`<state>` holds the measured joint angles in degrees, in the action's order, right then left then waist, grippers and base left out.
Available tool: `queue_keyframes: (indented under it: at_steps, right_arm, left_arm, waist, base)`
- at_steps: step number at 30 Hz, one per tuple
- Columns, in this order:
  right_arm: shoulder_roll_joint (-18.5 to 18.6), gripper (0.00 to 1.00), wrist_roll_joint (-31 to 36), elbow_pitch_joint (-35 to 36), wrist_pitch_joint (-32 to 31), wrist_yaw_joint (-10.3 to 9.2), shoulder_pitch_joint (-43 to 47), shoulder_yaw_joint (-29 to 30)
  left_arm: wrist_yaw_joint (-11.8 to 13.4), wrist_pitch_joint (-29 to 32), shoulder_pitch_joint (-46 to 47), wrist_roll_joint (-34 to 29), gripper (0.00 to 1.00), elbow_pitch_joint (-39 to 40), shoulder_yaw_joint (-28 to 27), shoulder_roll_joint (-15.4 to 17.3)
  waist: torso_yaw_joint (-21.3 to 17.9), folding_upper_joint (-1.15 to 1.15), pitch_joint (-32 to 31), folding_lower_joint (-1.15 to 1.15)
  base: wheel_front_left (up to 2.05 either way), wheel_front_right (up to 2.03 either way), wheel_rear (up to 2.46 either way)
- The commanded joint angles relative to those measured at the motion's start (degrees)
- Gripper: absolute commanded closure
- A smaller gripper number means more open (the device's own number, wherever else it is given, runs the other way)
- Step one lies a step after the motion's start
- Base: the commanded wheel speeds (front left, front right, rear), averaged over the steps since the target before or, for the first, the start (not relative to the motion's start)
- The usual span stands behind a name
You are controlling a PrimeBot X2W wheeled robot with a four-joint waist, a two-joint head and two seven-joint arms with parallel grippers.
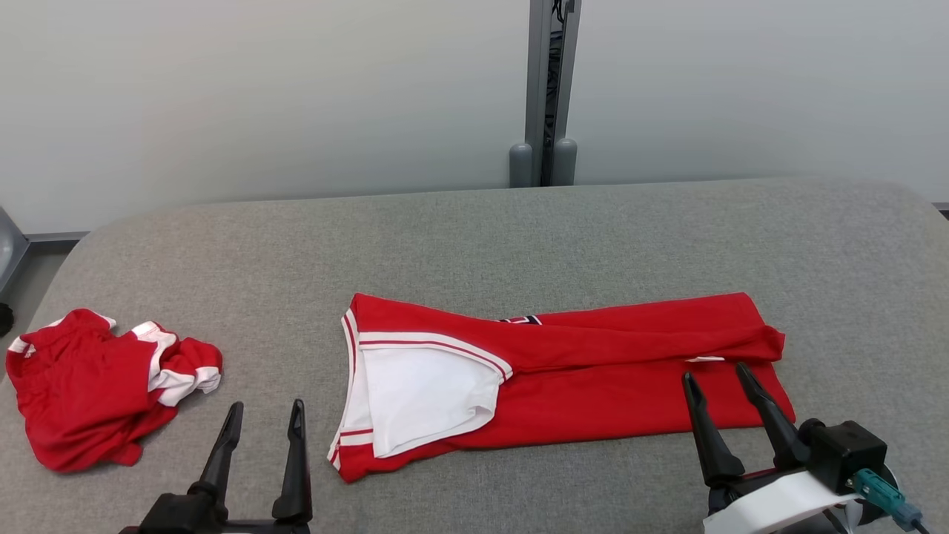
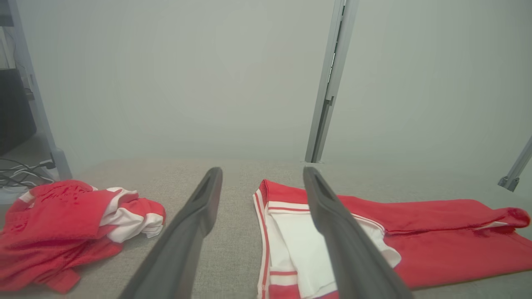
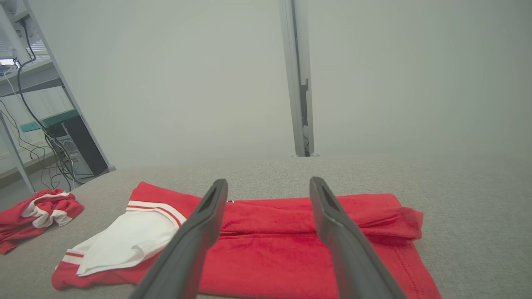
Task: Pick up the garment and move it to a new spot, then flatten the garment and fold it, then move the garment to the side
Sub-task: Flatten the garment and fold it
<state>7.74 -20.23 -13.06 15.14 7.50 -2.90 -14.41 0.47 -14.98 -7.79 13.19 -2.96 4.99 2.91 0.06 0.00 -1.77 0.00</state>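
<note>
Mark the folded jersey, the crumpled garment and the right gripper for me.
folded jersey [image 1: 608, 415], head view, on its red lower panel.
crumpled garment [image 1: 81, 386], head view, on its red middle.
right gripper [image 1: 715, 372], head view, midway between its open fingertips.

The garment [image 1: 593, 386] ahead of the right gripper [image 1: 715, 372] was bright red, its white panel edged in red-and-white stripes nearer the left gripper [image 1: 268, 406]. Left of that gripper's dark fingers [image 1: 295, 460], a crumpled garment [image 1: 89, 386] was red with white bands. The table [image 1: 474, 237] was speckled grey.
</note>
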Motion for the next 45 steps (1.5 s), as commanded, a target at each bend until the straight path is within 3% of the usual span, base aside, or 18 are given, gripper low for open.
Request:
queue_keyframes:
  at_steps: [1, 24, 30, 37, 45]
  right_arm:
    - [0.14, 0.0, -0.23, 0.06, 0.07, -0.01, 0.56, 0.13]
    - [-0.77, 0.0, -0.97, -1.52, 0.07, -0.01, 0.28, 0.38]
    - [-1.5, 0.0, 0.39, -4.9, 0.07, 0.0, -1.97, 4.39]
    - [-2.99, 0.0, -7.71, -18.92, 0.07, 0.0, -8.38, 8.94]
    - [0.66, 0.0, -15.28, -36.63, -0.5, 0.0, -19.3, 11.59]
  left_arm:
    - [-0.27, -0.18, -0.03, -0.29, 0.0, -0.11, -0.3, 0.12]
    - [-0.02, -0.19, 0.12, -1.01, 0.0, -1.15, 0.49, 0.07]
    - [0.18, -0.19, 0.41, -1.14, 0.0, -0.97, 0.35, 0.06]
    - [-0.26, -0.19, 1.39, -1.89, 0.0, -1.47, 1.06, 0.07]
    - [-0.93, -0.19, 3.17, -2.78, 0.0, -2.04, 2.22, 0.08]
  waist:
    - [0.0, 0.0, -0.14, 0.0]
    - [1.13, 0.0, -0.39, 0.0]
    - [0.97, 0.0, 0.05, 0.0]
    - [0.77, 0.0, 1.06, 0.0]
    - [2.03, 0.0, 3.82, 0.0]
  base:
    - [0.0, 0.0, 0.0]
    - [0.0, 0.0, 0.0]
    - [0.0, 0.0, 0.0]
    - [0.0, 0.0, 0.0]
    - [0.0, 0.0, 0.0]
